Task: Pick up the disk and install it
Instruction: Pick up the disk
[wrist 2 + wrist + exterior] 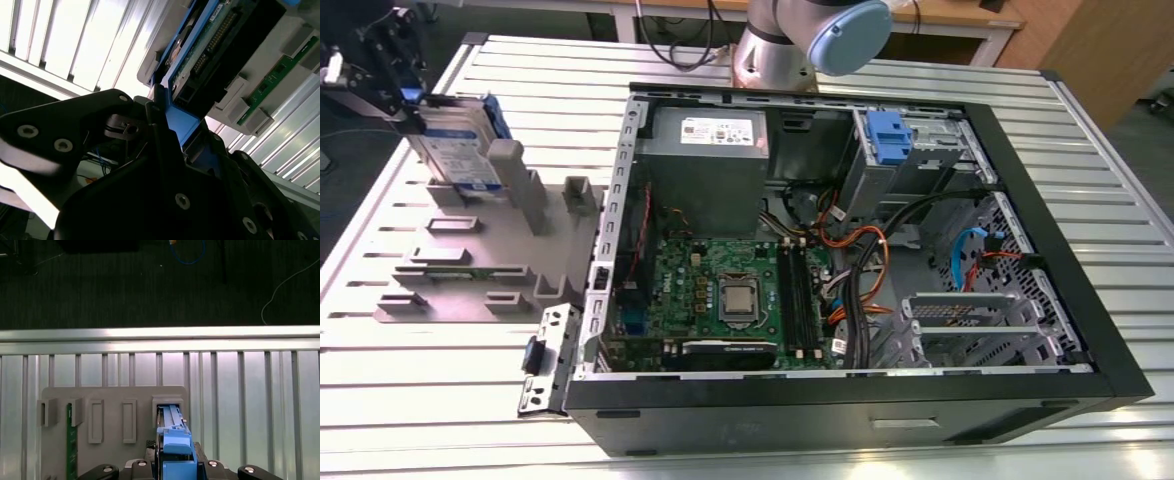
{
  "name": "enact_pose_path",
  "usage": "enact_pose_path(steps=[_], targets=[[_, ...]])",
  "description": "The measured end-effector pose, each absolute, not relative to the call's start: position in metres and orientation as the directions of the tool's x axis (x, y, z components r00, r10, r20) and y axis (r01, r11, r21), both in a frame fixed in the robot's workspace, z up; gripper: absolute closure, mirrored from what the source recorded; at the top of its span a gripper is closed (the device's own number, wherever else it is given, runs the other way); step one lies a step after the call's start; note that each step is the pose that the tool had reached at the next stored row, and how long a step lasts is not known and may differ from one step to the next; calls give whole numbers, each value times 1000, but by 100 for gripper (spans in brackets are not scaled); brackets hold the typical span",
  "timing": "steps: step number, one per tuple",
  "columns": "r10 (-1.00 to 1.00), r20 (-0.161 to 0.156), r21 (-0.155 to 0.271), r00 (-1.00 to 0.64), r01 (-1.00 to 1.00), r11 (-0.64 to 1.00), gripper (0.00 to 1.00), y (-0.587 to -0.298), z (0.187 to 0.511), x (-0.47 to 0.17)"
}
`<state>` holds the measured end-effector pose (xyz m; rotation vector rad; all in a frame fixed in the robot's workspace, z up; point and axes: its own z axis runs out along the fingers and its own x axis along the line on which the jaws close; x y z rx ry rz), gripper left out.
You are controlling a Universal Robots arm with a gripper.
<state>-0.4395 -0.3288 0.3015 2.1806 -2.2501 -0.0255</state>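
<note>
The disk (454, 150) stands on edge at the far end of the grey holder (467, 290), on the exterior view's left. It is silver with a white-and-blue label and a blue side frame. My gripper (411, 100) sits at its upper edge, shut on the blue frame. In both wrist views the blue frame of the disk (172, 440) runs between my black fingers (107, 471). The second wrist view shows the disk's (200, 45) circuit-board side just beyond the gripper (175, 145). Its lower edge still sits in the holder's slot (170, 402).
An open black computer case (1067, 250) lies on the slatted metal table (1107, 150), with a blue bracket (887, 135) at its drive bay and the arm's base (781, 45) behind it. A green memory stick (70, 440) lies in the holder.
</note>
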Motion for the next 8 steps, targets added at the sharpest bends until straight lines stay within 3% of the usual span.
enact_pose_path(steps=[8], targets=[[-999, -5, 17, -31, -999, 31, 63, -329, 307, -440]])
